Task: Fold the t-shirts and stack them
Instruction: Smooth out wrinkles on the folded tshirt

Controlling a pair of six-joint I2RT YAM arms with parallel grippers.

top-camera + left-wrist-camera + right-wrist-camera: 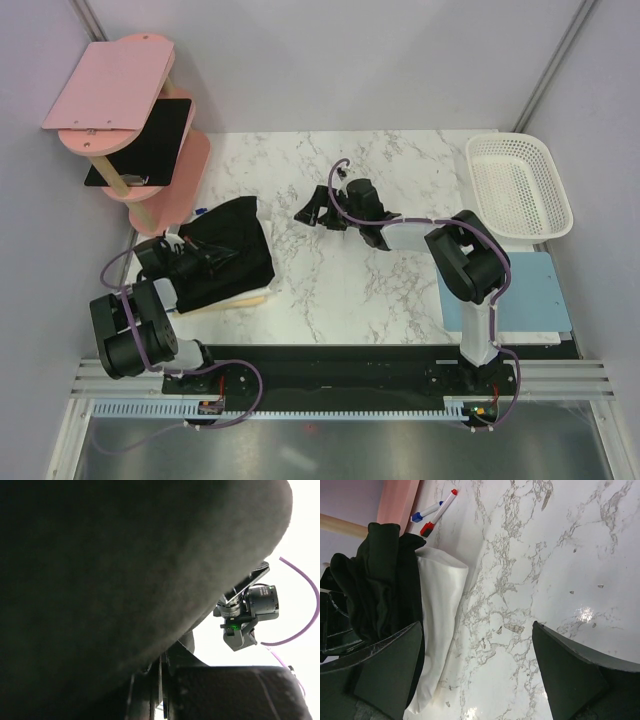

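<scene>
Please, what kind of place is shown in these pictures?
Probably a robot test booth, not a home. Plain grey walls close in a marble-patterned table, the left arm and right arm are bolted to a rail at its near edge, and a pink shelf and white basket stand by.

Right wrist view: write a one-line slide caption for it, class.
Open right pincer over the marble table, facing a bunched black t-shirt on white material, two marker pens beyond.

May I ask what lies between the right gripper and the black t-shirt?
Beyond the right gripper, bare marble table, then a white sheet against the black t-shirt; the right wrist view shows it.
</scene>
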